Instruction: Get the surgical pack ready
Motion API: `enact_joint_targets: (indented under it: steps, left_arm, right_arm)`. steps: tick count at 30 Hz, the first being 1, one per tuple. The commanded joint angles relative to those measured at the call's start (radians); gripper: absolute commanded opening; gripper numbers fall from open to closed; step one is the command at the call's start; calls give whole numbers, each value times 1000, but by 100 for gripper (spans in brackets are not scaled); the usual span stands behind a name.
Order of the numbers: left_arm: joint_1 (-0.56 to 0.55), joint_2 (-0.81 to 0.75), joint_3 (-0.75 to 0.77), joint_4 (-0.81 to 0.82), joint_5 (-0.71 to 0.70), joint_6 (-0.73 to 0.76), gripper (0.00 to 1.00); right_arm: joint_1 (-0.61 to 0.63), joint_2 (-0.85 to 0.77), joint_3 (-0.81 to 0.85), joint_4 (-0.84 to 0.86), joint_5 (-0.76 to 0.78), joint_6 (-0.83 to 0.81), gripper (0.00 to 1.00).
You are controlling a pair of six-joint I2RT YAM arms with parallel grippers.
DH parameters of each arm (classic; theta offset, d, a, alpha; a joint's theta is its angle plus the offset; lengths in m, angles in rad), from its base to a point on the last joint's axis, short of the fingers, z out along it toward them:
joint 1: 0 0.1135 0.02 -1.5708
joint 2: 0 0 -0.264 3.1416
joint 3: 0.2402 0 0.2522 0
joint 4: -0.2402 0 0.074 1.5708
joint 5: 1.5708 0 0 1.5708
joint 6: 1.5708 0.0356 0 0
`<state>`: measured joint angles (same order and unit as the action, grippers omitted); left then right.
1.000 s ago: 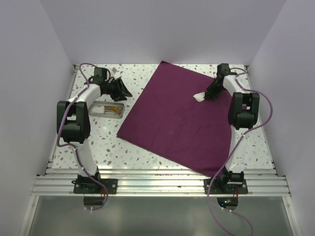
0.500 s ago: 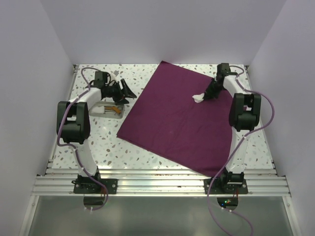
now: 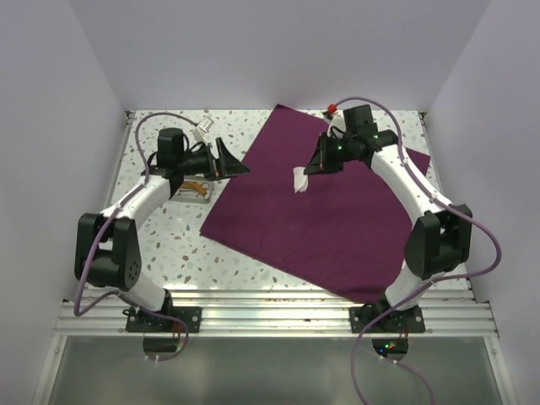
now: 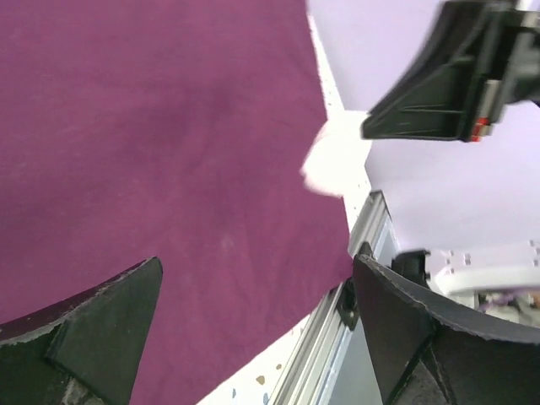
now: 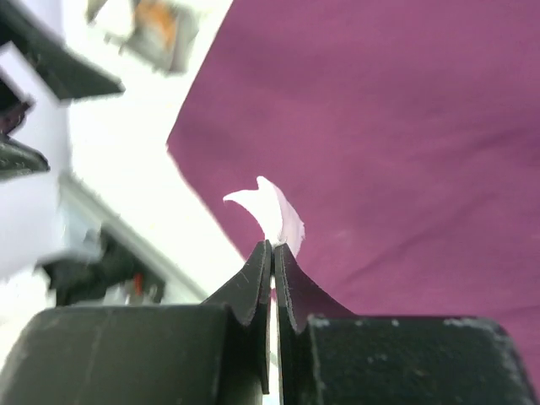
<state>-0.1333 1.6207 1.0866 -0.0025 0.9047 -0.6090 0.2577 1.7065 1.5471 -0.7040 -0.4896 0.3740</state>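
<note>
The surgical pack's plum-purple cloth (image 3: 329,207) lies spread flat as a large sheet. My right gripper (image 3: 314,167) hangs over its upper middle, shut on a piece of white gauze (image 3: 299,180) that dangles from the tips. In the right wrist view the gripper (image 5: 272,251) pinches the gauze (image 5: 272,211) above the cloth (image 5: 405,126). My left gripper (image 3: 232,160) stands wide open at the cloth's upper left edge, nothing between its fingers (image 4: 97,333). The small metal tray (image 3: 192,188), with instruments in it, sits left of the cloth, under the left arm.
The speckled tabletop (image 3: 169,245) is bounded by white walls on three sides and an aluminium rail (image 3: 270,308) at the near edge. A small red part of the right arm shows above its gripper.
The right arm has swung left from the cloth's right corner to its upper middle, carrying the gauze. The left gripper has opened wide and reached right to the cloth's upper left edge.
</note>
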Motion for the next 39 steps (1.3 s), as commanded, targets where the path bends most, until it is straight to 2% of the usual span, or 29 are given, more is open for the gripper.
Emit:
enact_joint_targets:
  steps: [1,3,8,12,17,21,26,31,35,39]
  left_arm:
    - [-3,-113,-89,152,118,-3,99]
    - [-28,-142,-123,192,160,-12,99]
    - [-97,-180,-235,442,223,-112,100]
    - [-141,-197,-266,585,238,-113,100]
    - [-149,-200,-283,677,270,-138,100]
    - [-167,-183,-315,814,303,-228,100]
    - [-187,-171,-327,855,315,-259,100]
    - [-196,-144,-323,981,313,-347,99]
    - [-198,-102,-323,1110,318,-431,95]
    - [-198,-61,-327,1216,326,-535,84]
  right_arm:
    - [37,-57,-47,8,-148,-35,0]
    - [74,-77,-54,-3,-179,-34,0]
    - [123,-125,-100,87,-296,70,0]
    - [150,-137,-105,146,-366,128,0]
    - [175,-148,-104,163,-417,152,0]
    - [181,-168,-122,217,-441,193,0]
    - [192,-168,-122,265,-471,233,0]
    - [199,-162,-111,273,-484,240,0]
    - [204,-150,-104,274,-492,237,0]
    - [206,-133,-90,276,-506,233,0]
